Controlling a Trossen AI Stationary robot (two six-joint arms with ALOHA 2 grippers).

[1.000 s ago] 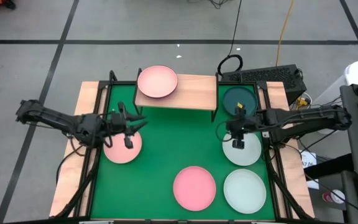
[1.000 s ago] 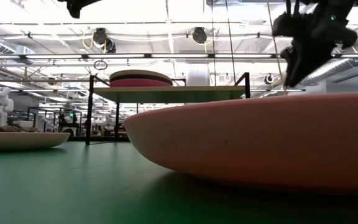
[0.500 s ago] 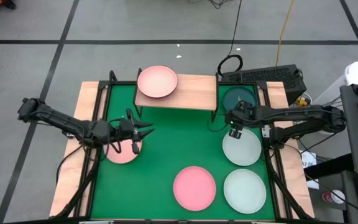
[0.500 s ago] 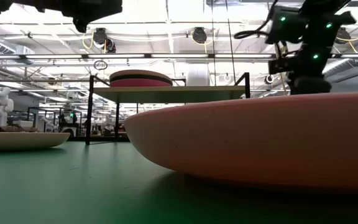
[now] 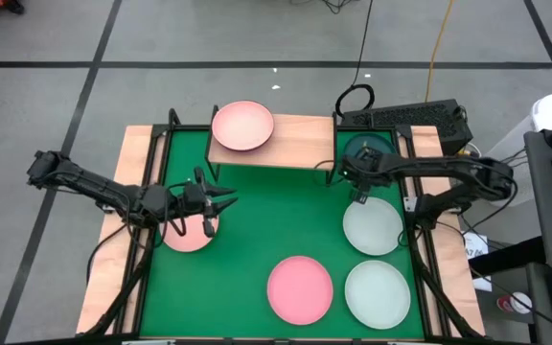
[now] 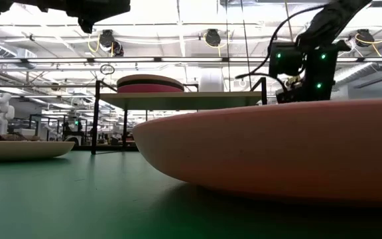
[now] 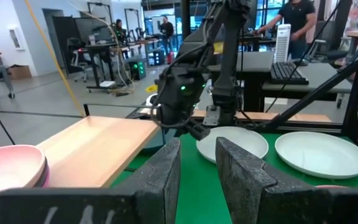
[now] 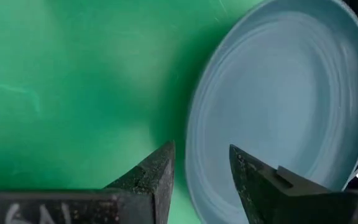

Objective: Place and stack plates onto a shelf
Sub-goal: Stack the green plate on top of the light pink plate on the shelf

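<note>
Taking the wooden shelf (image 5: pixel 286 144) at the back of the green worktop (image 5: pixel 257 220) as the landmark and going left to right. Well in front of its left end, the left claw (image 5: pixel 226 198) hangs over the worktop with its fingers a little apart and nothing between them, pointing toward the middle. A pale pink plate (image 5: pixel 188 233) lies flat just beside and under that arm's wrist, so the left arm is much the nearer one to it.

On the shelf's left half sits a stack of pink plates (image 5: pixel 242 126); the low view shows a pale one on top of a deeper pink one, and I cannot tell whether more lie beneath. The shelf's right half is bare.

Just off the shelf's right end, the right claw (image 8: pixel 201 180) points down with its fingers apart and empty, straddling the near rim of the dark teal plate (image 8: pixel 278 112). That plate lies flat between the shelf's right end and the worktop's right edge, with its body on the far side of the claw from the shelf. My reading is that the coming grip turns on this: the rim sits right in the gap.

Counted in the overhead view: one teal, two pale mint plates (image 5: pixel 373 227) in front of it, one hot pink plate (image 5: pixel 299 287) at the front centre, one pale pink at left, plus the stack.
</note>
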